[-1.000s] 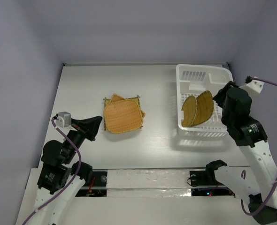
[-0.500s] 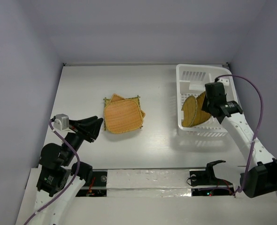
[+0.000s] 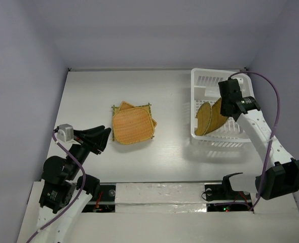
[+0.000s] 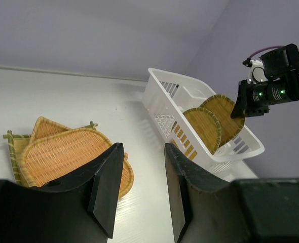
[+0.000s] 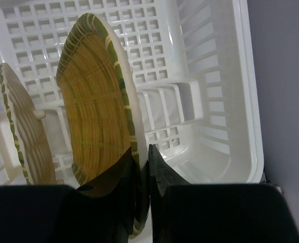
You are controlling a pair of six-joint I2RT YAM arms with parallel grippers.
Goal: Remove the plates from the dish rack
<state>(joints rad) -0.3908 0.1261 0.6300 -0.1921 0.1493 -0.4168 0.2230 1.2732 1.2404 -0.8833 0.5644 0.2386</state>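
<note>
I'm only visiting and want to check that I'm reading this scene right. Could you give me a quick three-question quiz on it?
1. How many plates stand on edge in the white rack?
2. True or false: the left tool is holding something.
3. What is the right tool pinching?
A) the rack's wall
B) the rim of a plate in the rack
C) nothing

Key
1. Two.
2. False: it is open and empty.
3. B.
</note>
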